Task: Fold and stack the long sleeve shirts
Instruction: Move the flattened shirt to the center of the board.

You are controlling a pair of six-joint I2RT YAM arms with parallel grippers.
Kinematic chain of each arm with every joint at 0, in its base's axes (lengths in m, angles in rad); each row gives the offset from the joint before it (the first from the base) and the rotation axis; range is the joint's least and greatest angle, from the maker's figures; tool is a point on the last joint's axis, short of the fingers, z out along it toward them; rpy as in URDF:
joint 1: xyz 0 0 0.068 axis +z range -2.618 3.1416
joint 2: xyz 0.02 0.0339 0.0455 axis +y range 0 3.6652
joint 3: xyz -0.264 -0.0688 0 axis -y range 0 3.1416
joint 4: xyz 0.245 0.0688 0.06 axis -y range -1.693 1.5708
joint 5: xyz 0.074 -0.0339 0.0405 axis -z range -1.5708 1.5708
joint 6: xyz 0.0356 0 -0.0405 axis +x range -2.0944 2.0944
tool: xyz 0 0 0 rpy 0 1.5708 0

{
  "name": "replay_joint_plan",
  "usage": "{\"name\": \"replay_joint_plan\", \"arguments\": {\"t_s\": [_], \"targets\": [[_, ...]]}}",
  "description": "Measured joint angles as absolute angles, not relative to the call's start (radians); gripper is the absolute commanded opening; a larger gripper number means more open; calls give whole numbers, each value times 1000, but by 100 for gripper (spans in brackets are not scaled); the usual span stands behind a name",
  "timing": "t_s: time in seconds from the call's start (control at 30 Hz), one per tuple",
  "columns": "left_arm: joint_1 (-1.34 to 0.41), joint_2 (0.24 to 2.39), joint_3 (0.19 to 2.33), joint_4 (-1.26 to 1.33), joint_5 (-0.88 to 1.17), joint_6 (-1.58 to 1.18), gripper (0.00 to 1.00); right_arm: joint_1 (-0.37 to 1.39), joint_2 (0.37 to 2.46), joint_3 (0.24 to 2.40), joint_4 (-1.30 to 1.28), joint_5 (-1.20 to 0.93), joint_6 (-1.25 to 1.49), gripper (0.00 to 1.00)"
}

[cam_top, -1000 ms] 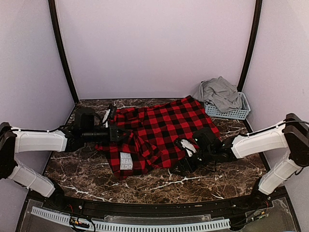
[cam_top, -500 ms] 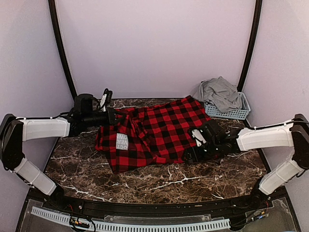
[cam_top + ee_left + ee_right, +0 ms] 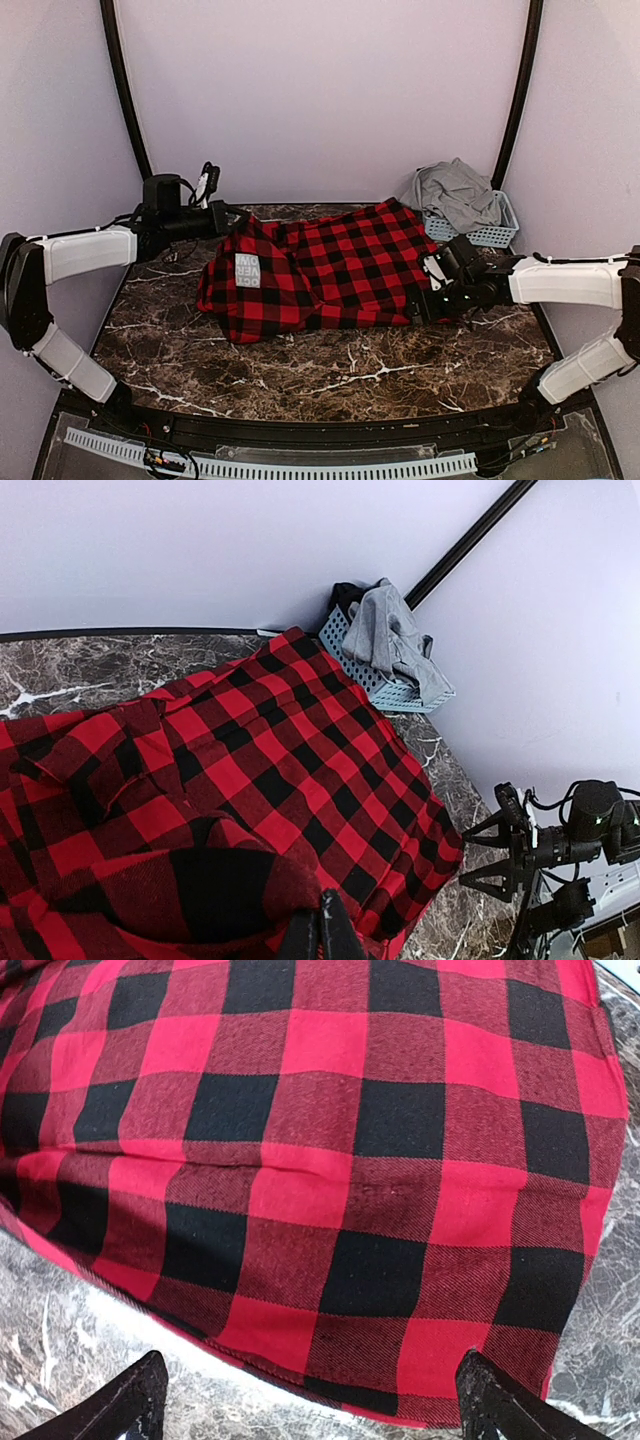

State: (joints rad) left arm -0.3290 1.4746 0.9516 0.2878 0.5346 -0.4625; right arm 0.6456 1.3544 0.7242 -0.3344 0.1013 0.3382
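Near the table's far left corner, the left gripper (image 3: 232,217) has its fingers pinched tight on the left edge of the red-and-black buffalo-check long sleeve shirt (image 3: 330,270). It holds that edge raised off the dark marble table (image 3: 300,375), with a patch of white block letters (image 3: 246,270) showing on the fold. The rest of the shirt lies across the middle of the table, its far right corner close to the pale blue slatted plastic basket (image 3: 492,236) in the far right corner, where a plain light grey shirt (image 3: 458,192) is heaped. At the shirt's near right edge the right gripper (image 3: 428,300) sits low, fingers spread wide and holding nothing.
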Motion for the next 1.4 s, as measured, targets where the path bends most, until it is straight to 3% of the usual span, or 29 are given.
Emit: {"name": "replay_joint_plan", "arguments": {"t_s": [0.47, 0.83, 1.4], "targets": [[-304, 1511, 1028, 233, 546, -456, 0, 661, 1365, 720, -310, 38, 236, 94], [-304, 1511, 1036, 228, 562, -456, 0, 678, 1450, 720, -310, 70, 217, 81], [-303, 1512, 1048, 205, 565, -448, 0, 709, 1487, 729, -331, 113, 214, 9]]}}
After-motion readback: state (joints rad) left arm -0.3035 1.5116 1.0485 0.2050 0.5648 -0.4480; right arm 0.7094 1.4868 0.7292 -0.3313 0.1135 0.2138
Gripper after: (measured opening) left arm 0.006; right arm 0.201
